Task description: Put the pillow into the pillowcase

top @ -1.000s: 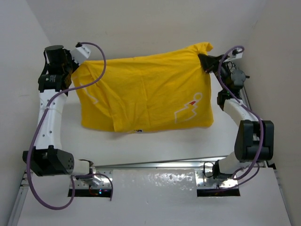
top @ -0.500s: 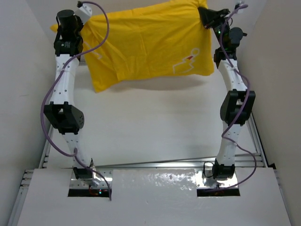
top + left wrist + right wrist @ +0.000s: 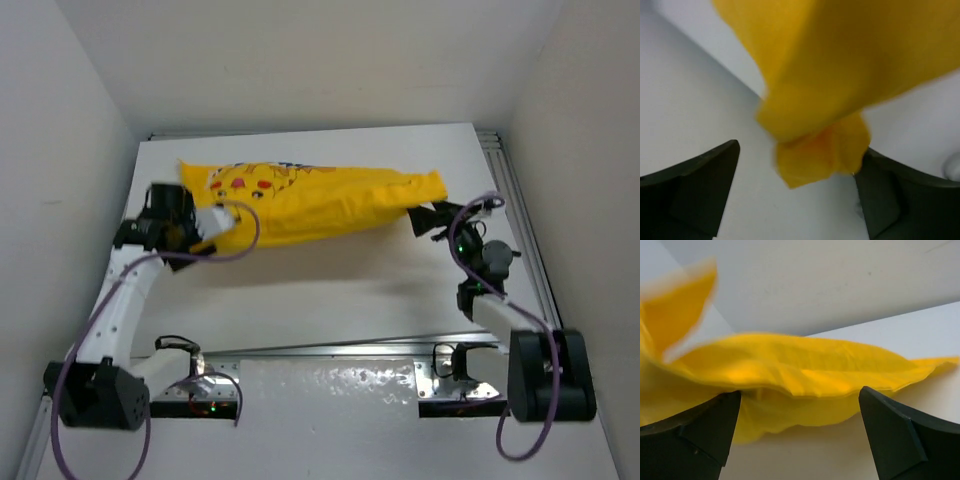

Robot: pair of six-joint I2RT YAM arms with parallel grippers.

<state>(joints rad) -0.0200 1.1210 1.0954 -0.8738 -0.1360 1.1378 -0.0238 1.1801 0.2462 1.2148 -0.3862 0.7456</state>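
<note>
Taking the step in hand for the let-go of the pillowcase [image 3: 320,200], flung out in the air above the tabletop [image 3: 330,290]. To do it well: draw both arms straight back toward their bases, low and slow, without snagging cloth. Keep the left fingers [image 3: 200,226] parted wide, as in the left wrist view. Mind the yellow corner hanging loose between them, close by the finger on that view's right; too blurred to tell of touch. Keep the right fingers [image 3: 428,214] at full spread likewise, holding nothing. Note the yellow hem bulging just ahead of their gap, not inside it. Back off before lifting, or risk dragging an end along.

Farther out: find the pillowcase stretched left to right between the two sets of fingers, above the far half of the tabletop, one end at each. Looks puffed rather than flat. Cannot see any white pillow; the pillowcase is empty. Farthest, near the left end, spot the printed face [image 3: 240,182] with red cheeks, turned up.
</note>
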